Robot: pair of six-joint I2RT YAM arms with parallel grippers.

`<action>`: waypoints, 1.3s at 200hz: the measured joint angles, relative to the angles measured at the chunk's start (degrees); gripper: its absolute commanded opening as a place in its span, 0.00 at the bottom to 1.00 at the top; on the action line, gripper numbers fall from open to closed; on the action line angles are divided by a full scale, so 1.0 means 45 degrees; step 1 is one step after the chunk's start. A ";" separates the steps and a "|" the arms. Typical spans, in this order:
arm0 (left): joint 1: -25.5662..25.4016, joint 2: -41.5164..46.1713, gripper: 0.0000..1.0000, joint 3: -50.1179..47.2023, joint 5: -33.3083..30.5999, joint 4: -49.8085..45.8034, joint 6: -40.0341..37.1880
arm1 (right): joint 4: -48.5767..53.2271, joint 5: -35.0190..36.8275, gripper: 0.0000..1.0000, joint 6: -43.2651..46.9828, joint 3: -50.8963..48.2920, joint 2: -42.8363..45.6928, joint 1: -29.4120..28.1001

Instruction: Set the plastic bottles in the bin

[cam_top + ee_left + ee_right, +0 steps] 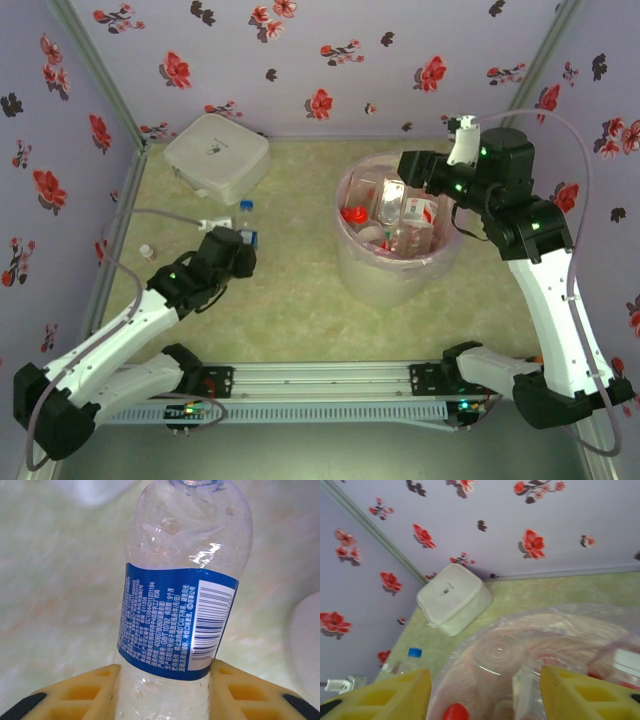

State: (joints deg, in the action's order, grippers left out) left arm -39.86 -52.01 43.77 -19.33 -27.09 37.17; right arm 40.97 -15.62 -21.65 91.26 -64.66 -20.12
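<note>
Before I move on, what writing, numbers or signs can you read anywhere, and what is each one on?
"GB/T 10792": sideways on the blue label of the clear bottle, as best I can tell.
Other fine print there: too small.
Barcode beside it: no legible digits.
Dark mark on the white box: too blurred.
Labels on the bottles in the bin: too blurred.

Soft even light, faint shadows, wrist views slightly blurred

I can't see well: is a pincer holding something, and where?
The left pincer clamps the blue-label bottle at its lower body, below the label. The right pincer holds nothing.
</note>
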 measured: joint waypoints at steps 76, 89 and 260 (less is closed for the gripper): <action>-0.0204 0.0398 0.10 0.0034 0.3424 0.5649 -0.1292 | -0.1239 -0.0393 0.80 -0.0015 0.1787 -0.3580 -0.3682; -0.0330 0.0321 0.10 0.0034 0.3915 0.6144 -0.1418 | -0.1273 -0.0432 0.85 0.0063 0.2055 -0.4075 -0.3997; -0.0452 -0.0476 0.81 0.0544 0.5158 0.7548 -0.2166 | -0.1938 -0.1797 0.22 -0.0792 0.3220 -0.6397 -0.4425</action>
State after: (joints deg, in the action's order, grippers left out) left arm -41.89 -54.15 46.22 3.88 6.87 27.42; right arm 32.25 -23.70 -25.21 105.75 -93.45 -40.03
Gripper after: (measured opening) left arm 0.691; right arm 0.291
